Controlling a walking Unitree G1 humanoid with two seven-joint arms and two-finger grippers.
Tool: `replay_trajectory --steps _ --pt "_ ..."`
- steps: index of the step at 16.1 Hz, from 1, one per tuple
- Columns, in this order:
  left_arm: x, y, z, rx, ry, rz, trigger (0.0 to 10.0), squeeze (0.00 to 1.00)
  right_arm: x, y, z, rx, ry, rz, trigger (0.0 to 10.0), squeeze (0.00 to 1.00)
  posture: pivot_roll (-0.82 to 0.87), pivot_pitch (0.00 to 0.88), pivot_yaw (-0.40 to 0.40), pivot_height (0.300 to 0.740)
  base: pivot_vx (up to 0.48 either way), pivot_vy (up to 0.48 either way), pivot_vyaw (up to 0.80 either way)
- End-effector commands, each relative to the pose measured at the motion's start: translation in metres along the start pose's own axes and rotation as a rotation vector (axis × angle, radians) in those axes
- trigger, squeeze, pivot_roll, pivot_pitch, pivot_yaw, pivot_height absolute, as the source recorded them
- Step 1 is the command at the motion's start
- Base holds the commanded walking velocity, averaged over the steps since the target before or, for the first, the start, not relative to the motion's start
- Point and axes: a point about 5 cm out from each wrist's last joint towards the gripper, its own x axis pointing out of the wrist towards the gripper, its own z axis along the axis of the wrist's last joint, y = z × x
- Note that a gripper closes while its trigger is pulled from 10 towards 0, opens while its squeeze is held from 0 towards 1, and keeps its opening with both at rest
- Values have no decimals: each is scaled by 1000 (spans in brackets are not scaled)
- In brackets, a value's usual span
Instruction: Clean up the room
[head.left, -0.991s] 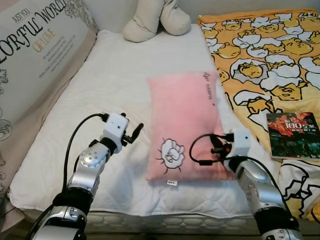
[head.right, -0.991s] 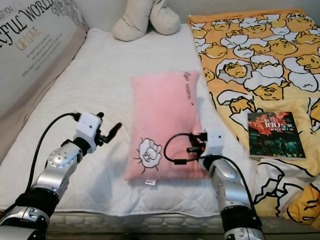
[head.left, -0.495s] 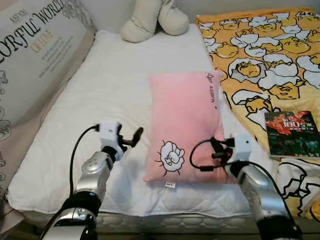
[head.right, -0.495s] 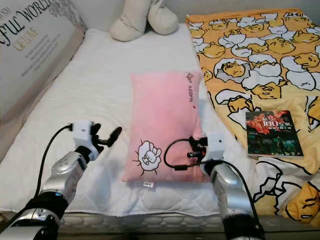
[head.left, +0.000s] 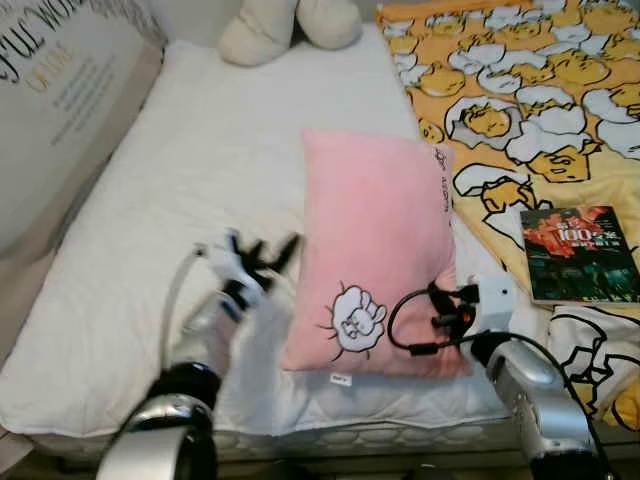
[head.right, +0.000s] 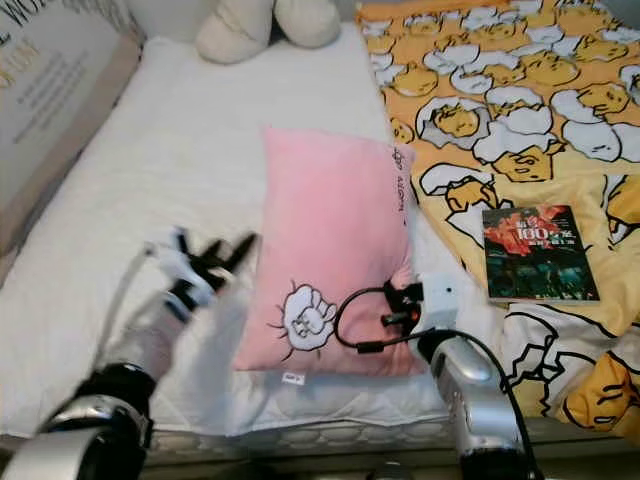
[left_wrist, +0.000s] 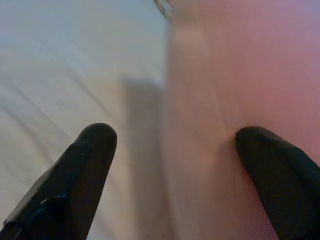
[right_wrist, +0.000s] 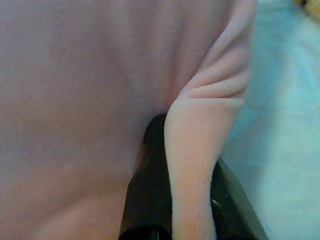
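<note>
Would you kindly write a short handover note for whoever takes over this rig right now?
Right tool: shut on a pinched fold at the pink pillow's near right edge.
Left tool: open, just left of the pillow's left edge, both fingers over the white mattress pad; not gripping.
Pillow lies flat, lengthwise, mid-bed. A book rests on the yellow patterned blanket to the right; a beige plush toy sits at the head.
Done: right grasp.
Left: close left tool, move pillow, tidy book.

A white-sheeted bed (head.left: 200, 170) carries a pink pillow (head.left: 375, 240), a yellow blanket (head.left: 530, 90) and a plush toy (head.left: 285, 25).
</note>
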Motion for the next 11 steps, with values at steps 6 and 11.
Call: replay_trajectory --steps 6,11 --pt "-26 -1 0 104 5 -64 10000 1000 -2 -2 -6 -13 78 19 0 0 -220 158 147 740 0 0 0" --pt "-50 43 59 413 -157 309 10000 1000 1 2 -7 -16 88 24 0 0 -203 143 142 740 0 0 0"
